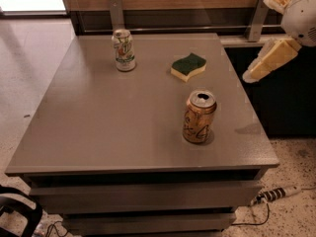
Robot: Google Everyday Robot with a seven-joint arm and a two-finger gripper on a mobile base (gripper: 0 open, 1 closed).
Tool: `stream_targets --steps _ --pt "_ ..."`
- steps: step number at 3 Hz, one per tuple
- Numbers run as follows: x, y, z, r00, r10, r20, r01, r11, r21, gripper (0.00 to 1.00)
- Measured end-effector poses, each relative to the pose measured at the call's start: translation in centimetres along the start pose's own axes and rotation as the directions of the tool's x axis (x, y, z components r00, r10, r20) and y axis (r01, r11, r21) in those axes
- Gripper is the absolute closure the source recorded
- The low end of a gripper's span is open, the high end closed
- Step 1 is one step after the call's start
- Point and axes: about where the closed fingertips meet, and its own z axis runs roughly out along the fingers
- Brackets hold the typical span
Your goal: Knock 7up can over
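Three things sit on the flat grey tabletop (98,117) in front of you. At the far left stands the small silvery-white aluminium 7up can (123,50) with green and red markings. It is upright, close to the back edge and just in front of a grey metal bracket (116,14) on the wall. To its right, also towards the back, a green-topped yellow sponge (188,66) lies flat, well apart from the can. Nearer to you and towards the right edge stands an orange-gold drink can with dark script (199,116), upright with its top opened.

Your white gripper (255,38) is at the upper right of the view, off the tabletop's right side and raised above its level. Its two cream-coloured fingers (270,59) are spread wide, one high by the wall and one lower, pointing down and left, with nothing held between them. You are well apart from the 7up can, with the sponge lying between the gripper and that can.

On the speckled floor (291,216) at the lower right you can see a white power strip (274,194) with its cable.
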Motion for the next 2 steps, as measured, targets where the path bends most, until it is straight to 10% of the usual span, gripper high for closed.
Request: stream_targets --steps 2 --pt "-4.4 -3.2 5.8 0.985 -0.015 0.173 0.019 0.9995 -0.024 0.0"
